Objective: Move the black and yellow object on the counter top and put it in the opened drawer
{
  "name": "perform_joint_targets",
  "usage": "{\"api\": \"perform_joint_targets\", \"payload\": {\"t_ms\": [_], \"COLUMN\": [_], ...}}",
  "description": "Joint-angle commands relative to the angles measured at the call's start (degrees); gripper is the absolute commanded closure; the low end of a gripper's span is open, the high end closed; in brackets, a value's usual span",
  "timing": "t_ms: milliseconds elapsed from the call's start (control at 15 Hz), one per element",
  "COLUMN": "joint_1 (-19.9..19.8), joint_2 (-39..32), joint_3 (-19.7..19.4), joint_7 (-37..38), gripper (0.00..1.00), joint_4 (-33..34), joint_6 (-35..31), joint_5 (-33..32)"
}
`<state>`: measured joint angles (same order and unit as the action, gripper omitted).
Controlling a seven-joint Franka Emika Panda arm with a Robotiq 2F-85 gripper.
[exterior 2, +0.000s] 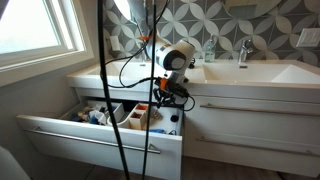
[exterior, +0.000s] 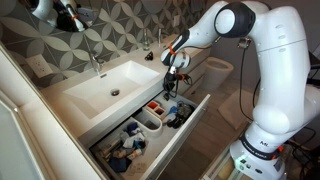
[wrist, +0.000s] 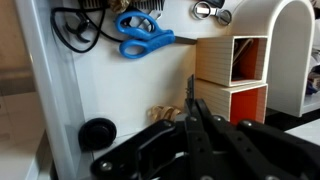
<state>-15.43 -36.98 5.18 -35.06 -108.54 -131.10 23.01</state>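
My gripper (exterior: 172, 88) hangs over the right part of the opened drawer (exterior: 187, 133), a wide white drawer under the counter top (exterior: 32, 118). In both exterior views thin black loops dangle beside the fingers (exterior 2: 172, 104). In the wrist view the fingers (wrist: 191, 108) are pressed together on a thin black strip of the black and yellow object (wrist: 190, 88). Most of it is hidden by the fingers. A small golden piece (wrist: 164, 114) lies just beyond them on the drawer floor (wrist: 110, 90). I cannot tell if it belongs to the object.
The drawer holds blue scissors (wrist: 145, 35), a black cord (wrist: 75, 28), a black disc (wrist: 97, 133), white and orange bins (wrist: 235, 75) and rounded white divider bins (exterior: 150, 120). The basin (exterior: 110, 85) and chrome tap (exterior 2: 243, 50) sit on the counter. Black cables (exterior 2: 110, 90) hang in front.
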Motion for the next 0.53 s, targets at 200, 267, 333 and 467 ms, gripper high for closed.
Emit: {"api": "perform_joint_targets", "payload": {"t_ms": [200, 267, 333, 467], "joint_1": [-0.52, -0.53, -0.53, -0.25], "joint_2": [-0.08, -0.08, -0.08, -0.02], "joint_3": [0.52, 0.52, 0.52, 0.86], "joint_7": [0.27, 0.27, 0.27, 0.25], "gripper": [0.96, 0.96, 0.99, 0.99], "joint_4": [0.12, 0.12, 0.12, -1.33], "joint_6": [0.03, 0.03, 0.03, -2.2], "joint_5": [-0.47, -0.46, -0.46, 0.22]}}
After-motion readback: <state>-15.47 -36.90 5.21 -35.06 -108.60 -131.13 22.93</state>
